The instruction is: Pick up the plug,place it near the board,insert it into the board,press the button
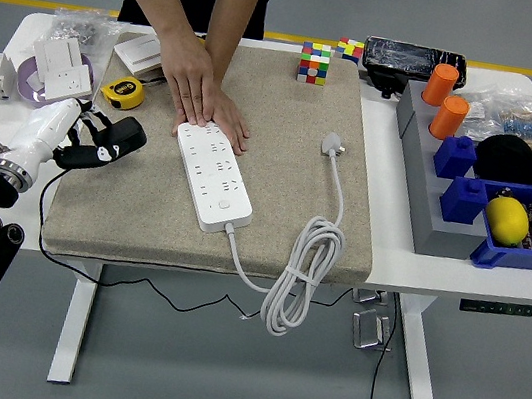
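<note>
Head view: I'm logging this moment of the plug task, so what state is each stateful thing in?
Plug: lying free on the mat, not inserted.
Power strip: flat on the mat, sockets empty, far end held down by the person's hands.
Cable: loosely coiled, hanging over the table's near edge.
Left hand: at the mat's left edge, holding a black object.
Tape measure: closed.

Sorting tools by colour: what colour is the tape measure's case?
Yellow with black trim: the tape measure, clearest in the head view.
</note>
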You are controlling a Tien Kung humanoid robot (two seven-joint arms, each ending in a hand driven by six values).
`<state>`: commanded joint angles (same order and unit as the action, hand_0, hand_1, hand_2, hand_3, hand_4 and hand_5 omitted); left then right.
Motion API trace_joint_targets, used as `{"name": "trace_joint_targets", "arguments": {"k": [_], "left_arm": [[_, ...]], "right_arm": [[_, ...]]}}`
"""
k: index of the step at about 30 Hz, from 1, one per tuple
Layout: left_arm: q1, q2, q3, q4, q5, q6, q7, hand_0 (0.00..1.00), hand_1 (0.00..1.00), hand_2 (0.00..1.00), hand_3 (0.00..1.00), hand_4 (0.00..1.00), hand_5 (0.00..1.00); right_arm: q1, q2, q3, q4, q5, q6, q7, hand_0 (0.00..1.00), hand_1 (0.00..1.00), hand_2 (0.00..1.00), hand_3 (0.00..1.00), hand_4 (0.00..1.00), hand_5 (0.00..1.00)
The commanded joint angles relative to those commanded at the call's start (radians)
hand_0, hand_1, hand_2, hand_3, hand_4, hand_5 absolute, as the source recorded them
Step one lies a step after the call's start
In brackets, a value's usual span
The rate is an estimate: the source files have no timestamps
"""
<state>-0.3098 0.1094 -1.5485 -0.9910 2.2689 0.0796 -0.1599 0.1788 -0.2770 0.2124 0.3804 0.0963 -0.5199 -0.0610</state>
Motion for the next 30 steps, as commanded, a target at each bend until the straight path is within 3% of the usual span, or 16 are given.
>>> {"name": "trace_joint_targets", "arguments": {"k": [6,7,12,13,18,19,24,25,30], "left_arm": [[0.016,-0.007,0.011,0.012,0.000,-0.021,-0.006,0.361,0.255,0.247,0.418,0.530,0.238],[0.018,-0.008,0.012,0.014,0.000,-0.026,-0.007,0.384,0.355,0.338,0.436,0.587,0.281],[0.023,-0.014,0.015,0.022,0.000,-0.062,-0.005,0.384,0.355,0.338,0.436,0.587,0.281],[0.022,-0.015,0.014,0.023,-0.002,-0.067,-0.004,0.474,0.594,0.539,0.490,0.862,0.478],[0.019,-0.013,0.016,0.029,-0.036,-0.098,-0.003,0.474,0.594,0.539,0.490,0.862,0.478],[0.019,-0.014,0.015,0.029,-0.042,-0.104,-0.003,0.690,0.800,0.767,0.757,0.998,0.761],[0.017,-0.016,0.010,0.031,-0.073,-0.122,-0.007,0.690,0.800,0.767,0.757,0.998,0.761],[0.017,-0.016,0.009,0.031,-0.080,-0.123,-0.007,0.800,0.880,0.854,0.838,0.998,0.868],[0.016,-0.016,0.004,0.024,-0.095,-0.126,-0.009,0.800,0.880,0.854,0.838,0.998,0.868]], "right_arm": [[-0.001,-0.001,-0.001,0.000,-0.001,0.000,0.000,0.809,0.757,0.729,0.748,0.998,0.998],[-0.001,-0.001,-0.002,0.000,0.000,0.000,0.000,0.809,0.757,0.729,0.748,0.998,0.998],[-0.001,0.000,0.000,-0.001,0.001,0.002,0.001,0.809,0.757,0.729,0.748,0.998,0.998],[0.000,0.000,0.001,-0.001,0.001,0.003,0.002,0.809,0.757,0.729,0.749,0.998,0.998],[0.002,0.000,0.004,-0.002,0.003,0.004,0.004,0.809,0.757,0.729,0.749,0.998,0.998],[0.002,0.000,0.005,-0.002,0.003,0.004,0.004,0.809,0.758,0.729,0.749,0.998,0.998],[0.003,0.000,0.007,-0.001,0.003,0.004,0.005,0.809,0.758,0.729,0.749,0.998,0.998],[0.003,0.000,0.007,-0.001,0.003,0.004,0.005,0.809,0.758,0.729,0.749,0.998,0.998],[0.003,0.001,0.008,-0.001,0.003,0.004,0.005,0.809,0.758,0.729,0.749,0.998,0.998]]}}
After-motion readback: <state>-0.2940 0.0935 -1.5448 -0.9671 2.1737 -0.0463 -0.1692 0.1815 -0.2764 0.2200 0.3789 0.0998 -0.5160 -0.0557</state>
